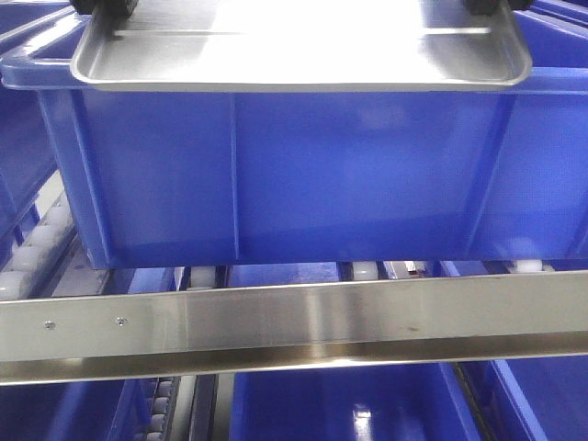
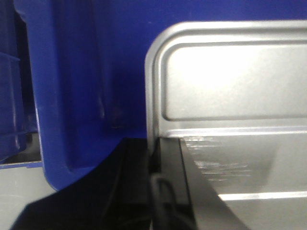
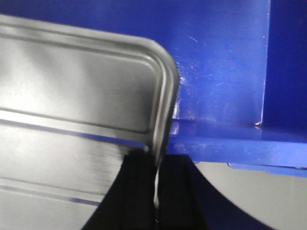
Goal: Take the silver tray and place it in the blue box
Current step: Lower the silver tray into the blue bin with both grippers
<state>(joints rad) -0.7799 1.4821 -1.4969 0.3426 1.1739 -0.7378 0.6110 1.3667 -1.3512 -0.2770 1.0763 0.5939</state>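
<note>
Exterior front-facing view showed the silver tray [image 1: 294,46] held level over the mouth of the blue box [image 1: 276,175], its near rim lying across the box's near rim and not yet down inside. The box sat on a roller rack [image 1: 37,248] behind a steel rail [image 1: 294,322]. The right tool [image 3: 157,160] was clenched on the tray's right rim, one black finger on each side of the lip. The left tool [image 2: 156,153] seemed to pinch the left rim the same way, though that view was blurred and dark. I judged the step to be the placing: the tray was grasped and brought over the box, the descent not done. The next move called for both arms to lower together, keeping the tray flat and its corners clear of the walls, then letting go.
</note>
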